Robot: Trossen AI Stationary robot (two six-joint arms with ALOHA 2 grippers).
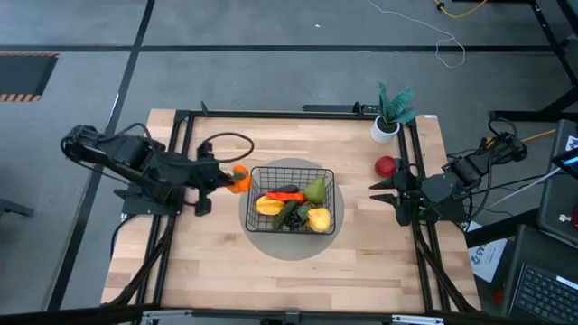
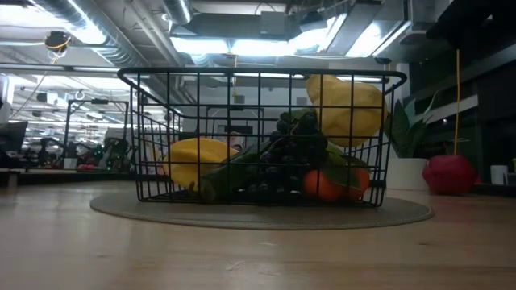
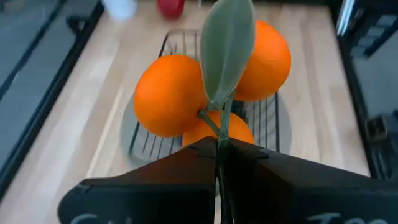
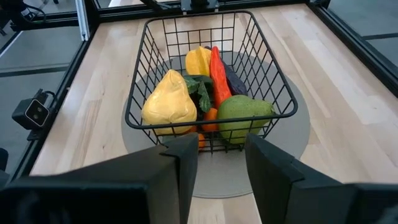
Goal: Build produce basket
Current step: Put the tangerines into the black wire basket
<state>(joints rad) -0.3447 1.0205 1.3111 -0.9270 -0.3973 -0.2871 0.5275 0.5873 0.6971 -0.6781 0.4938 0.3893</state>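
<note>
High view: the left gripper hangs just off the 9 o'clock side of the basket, closed on the green stem of a cluster of small oranges. The basket sits on a grey round mat at table centre and already holds a yellow piece, a green pear, a red pepper and other produce. The right gripper waits at the basket's 3 o'clock, well apart, jaws parted and empty; a red apple lies on the table near it, toward 1 o'clock.

Left wrist view: the fingers pinch the thin stem below a single leaf, with three oranges bunched beyond the pinch. The cluster is judged light toy fruit with hard, smooth skins, so the stem is the surest hold; it probably flexes, letting the fruit swing. The wire basket looks stiff, and its open top admits a release from above.
</note>
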